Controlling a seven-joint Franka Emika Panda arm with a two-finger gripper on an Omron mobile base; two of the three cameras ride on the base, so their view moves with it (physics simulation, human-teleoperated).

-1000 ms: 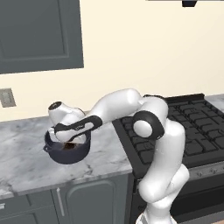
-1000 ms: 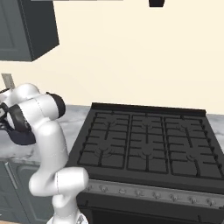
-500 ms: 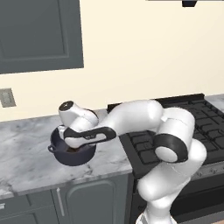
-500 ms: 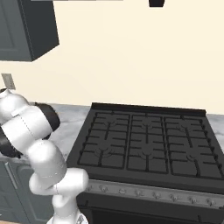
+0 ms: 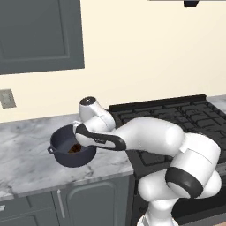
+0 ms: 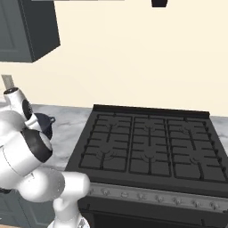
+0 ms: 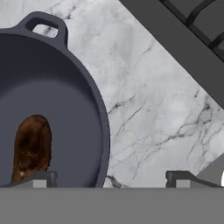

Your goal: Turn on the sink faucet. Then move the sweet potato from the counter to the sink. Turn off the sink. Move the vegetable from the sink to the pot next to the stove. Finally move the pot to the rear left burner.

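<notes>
The stove (image 6: 149,149) waits with its rear left burner (image 6: 115,125) free. On the counter (image 5: 26,150) at its 9 o'clock, the pot (image 5: 70,145) holds the sweet potato (image 7: 30,146). The gripper (image 7: 109,178), wide open and empty, straddles the pot's rim; it should close squarely on the wall before lifting.

The arm (image 5: 150,137) was glossy white with smooth, rounded, tube-like links. Dark charcoal bands ringed its joints, one broad collar (image 5: 187,183) sitting low near the base. A round dark cap (image 5: 88,101) topped the wrist housing, and a slim black strip (image 5: 99,140) ran along the hand. The claw's fingertips (image 7: 41,178) were small, grey and blocky.
</notes>
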